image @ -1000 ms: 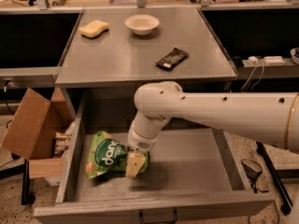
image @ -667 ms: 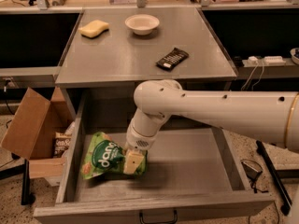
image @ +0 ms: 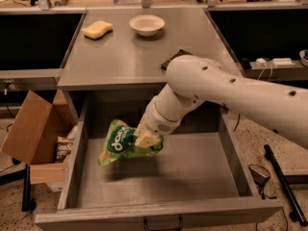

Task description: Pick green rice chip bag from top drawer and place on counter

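The green rice chip bag (image: 119,142) hangs in the air above the floor of the open top drawer (image: 192,172), on its left side, casting a shadow below. My gripper (image: 147,139) is shut on the bag's right end and holds it up, tilted. The white arm reaches in from the right. The grey counter (image: 125,52) lies behind and above the drawer. The drawer's dark handle (image: 162,224) shows at the front edge.
On the counter sit a yellow sponge (image: 97,29), a white bowl (image: 147,24) and a small black wrapped bar (image: 171,59), partly hidden by my arm. A cardboard box (image: 36,129) stands on the floor left of the drawer. Cables lie on the floor at right.
The bag has been lifted off the drawer floor. My gripper has risen with it, and the arm has moved up and toward the counter.
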`<state>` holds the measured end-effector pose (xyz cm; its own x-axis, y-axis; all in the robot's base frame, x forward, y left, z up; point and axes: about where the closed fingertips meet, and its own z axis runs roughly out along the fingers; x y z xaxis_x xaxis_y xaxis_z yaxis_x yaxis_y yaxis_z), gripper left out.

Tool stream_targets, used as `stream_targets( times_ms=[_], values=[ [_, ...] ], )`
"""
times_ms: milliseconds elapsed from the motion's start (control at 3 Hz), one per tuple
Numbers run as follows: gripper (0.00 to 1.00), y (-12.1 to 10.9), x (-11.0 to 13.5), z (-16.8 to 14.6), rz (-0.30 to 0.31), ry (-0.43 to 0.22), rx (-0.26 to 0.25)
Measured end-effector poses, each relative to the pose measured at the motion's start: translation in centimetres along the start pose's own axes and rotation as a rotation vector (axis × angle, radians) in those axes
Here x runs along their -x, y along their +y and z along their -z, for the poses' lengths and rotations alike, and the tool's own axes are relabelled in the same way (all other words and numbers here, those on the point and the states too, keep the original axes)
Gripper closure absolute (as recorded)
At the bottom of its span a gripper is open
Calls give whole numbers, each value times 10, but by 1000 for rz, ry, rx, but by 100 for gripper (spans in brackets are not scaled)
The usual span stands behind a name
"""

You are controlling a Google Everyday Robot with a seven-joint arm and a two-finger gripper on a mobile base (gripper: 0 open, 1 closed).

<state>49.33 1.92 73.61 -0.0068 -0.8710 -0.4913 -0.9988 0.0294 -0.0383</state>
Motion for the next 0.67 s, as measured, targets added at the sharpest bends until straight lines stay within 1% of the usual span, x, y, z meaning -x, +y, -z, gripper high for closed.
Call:
stream_targets(
  times_ms=[333, 667],
  values=[
    [100, -13, 6, 61, 38, -56, -111],
    [100, -14, 8, 65, 46, -64, -119]
  ],
)
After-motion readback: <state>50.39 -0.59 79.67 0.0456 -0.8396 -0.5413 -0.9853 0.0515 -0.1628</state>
